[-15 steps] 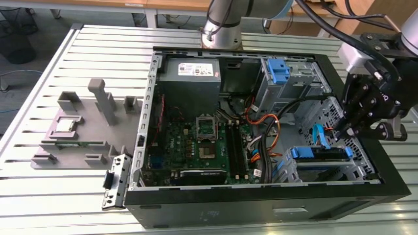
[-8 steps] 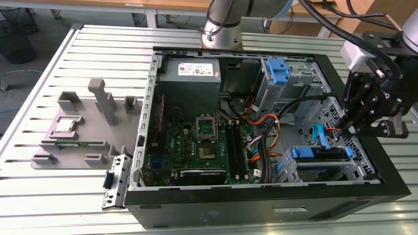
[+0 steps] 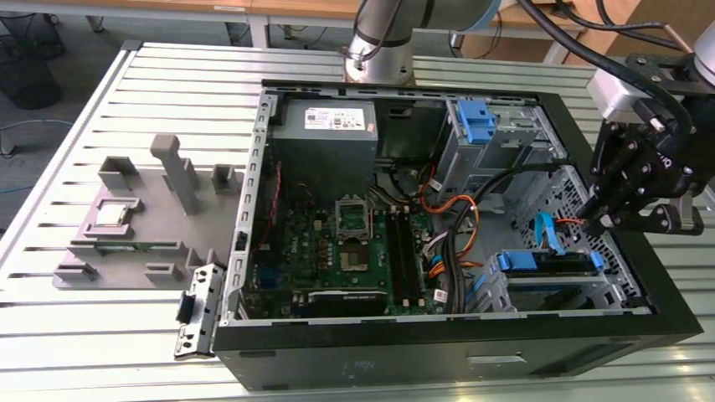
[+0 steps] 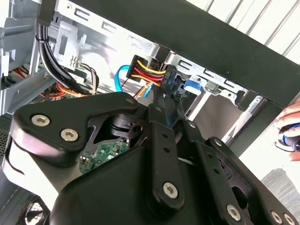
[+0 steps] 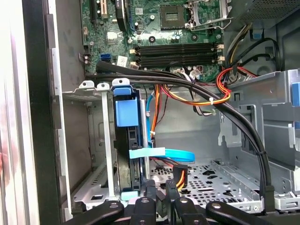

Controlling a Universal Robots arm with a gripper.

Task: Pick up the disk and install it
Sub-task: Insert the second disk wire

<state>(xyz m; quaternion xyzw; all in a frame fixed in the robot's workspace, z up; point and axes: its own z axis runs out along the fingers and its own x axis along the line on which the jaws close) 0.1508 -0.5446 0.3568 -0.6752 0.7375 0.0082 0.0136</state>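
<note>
Inside the open computer case (image 3: 625, 335), at its drive-cage corner on the exterior view's right, the disk (image 3: 544, 262) sat already in its bay, blue rails showing. The claw (image 3: 609, 219) hung just beside it, at the cabling; in the second wrist view its fingers (image 4: 171, 101) looked pinched close around a power connector (image 4: 149, 72), though I could not tell for certain. A good finish would call for a straight, square push. The disk stood on edge, its long axis running across the cage toward the motherboard (image 3: 347, 251).
</note>
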